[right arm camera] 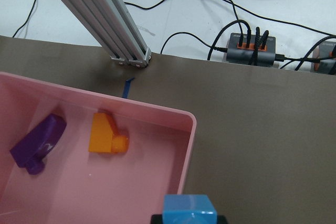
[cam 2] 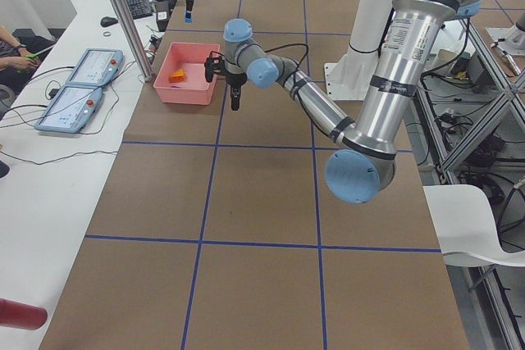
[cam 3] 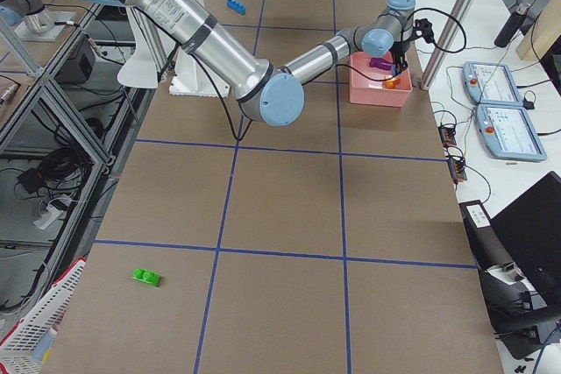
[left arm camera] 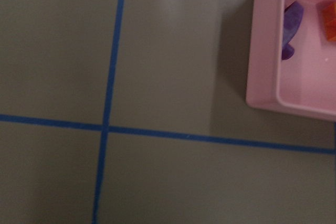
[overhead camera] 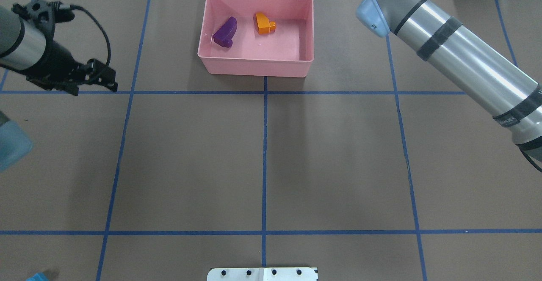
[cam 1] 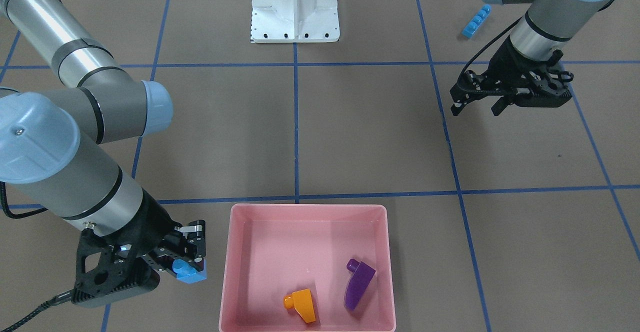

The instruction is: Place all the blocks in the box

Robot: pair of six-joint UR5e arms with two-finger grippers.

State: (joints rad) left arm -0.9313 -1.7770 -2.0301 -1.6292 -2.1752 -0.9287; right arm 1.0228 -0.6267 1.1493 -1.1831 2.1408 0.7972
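Nearest, in pink box (cam 1: 307,205): orange sloped brick (cam 1: 301,305) and purple sloped brick (cam 1: 359,285), lying apart. Just outside box wall, right tool (cam 1: 189,266) clamped on tiny blue 1-stud brick (cam 1: 194,275). Farther back, left tool (cam 1: 476,108) spread apart above counter (cam 1: 350,137). Beyond, long blue 4-stud brick (cam 1: 476,21) on counter. Well apart from box, green 2-stud brick (cam 3: 146,277).

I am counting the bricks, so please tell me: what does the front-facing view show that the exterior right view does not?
Only front-facing: no brick. Only exterior right: the green brick, far from the pink box. Both: that box holding the orange brick and purple brick, the small blue brick held by the right gripper, and the long blue brick.
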